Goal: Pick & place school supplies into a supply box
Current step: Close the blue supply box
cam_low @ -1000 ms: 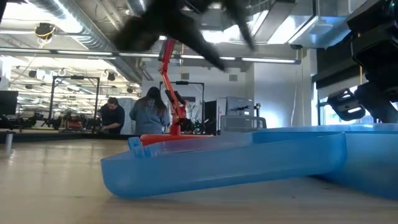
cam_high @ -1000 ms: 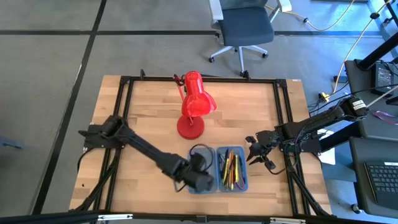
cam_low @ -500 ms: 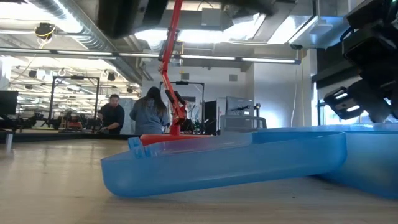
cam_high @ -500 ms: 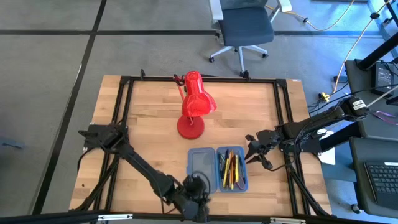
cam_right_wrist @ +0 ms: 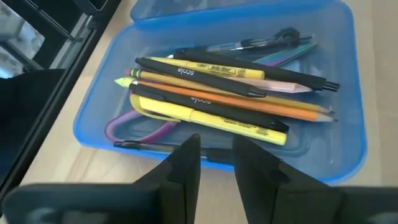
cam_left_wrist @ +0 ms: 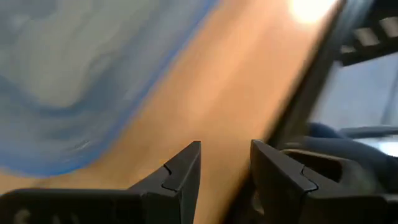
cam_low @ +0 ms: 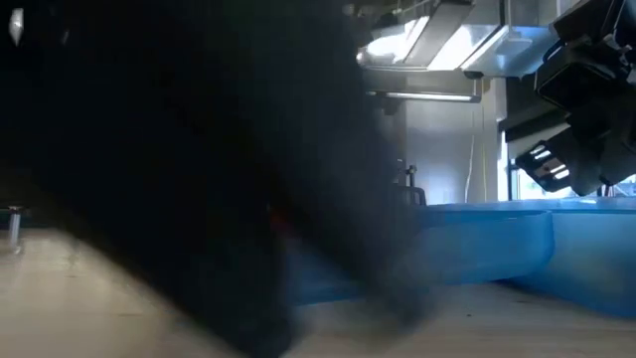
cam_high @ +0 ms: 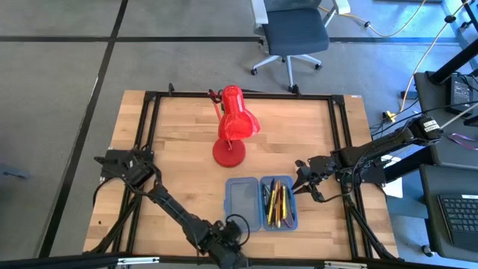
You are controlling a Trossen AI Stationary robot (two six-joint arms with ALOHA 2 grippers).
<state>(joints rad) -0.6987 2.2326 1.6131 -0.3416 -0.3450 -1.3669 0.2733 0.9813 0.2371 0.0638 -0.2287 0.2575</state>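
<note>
Wooden bench (cam_high: 179, 149) carries a blue box (cam_high: 260, 203), pens (cam_right_wrist: 217, 93) filling the half just left of the right end effector (cam_high: 300, 184). Its fingers gape slightly, empty. Left end effector (cam_left_wrist: 225, 174) hovers beside the bare half, parted, holding nothing.

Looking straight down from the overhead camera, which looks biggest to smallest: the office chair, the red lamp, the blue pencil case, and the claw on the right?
1. Office chair
2. Blue pencil case, both halves together, and red lamp: too alike to rank
3. Right claw, clearly smallest
</note>
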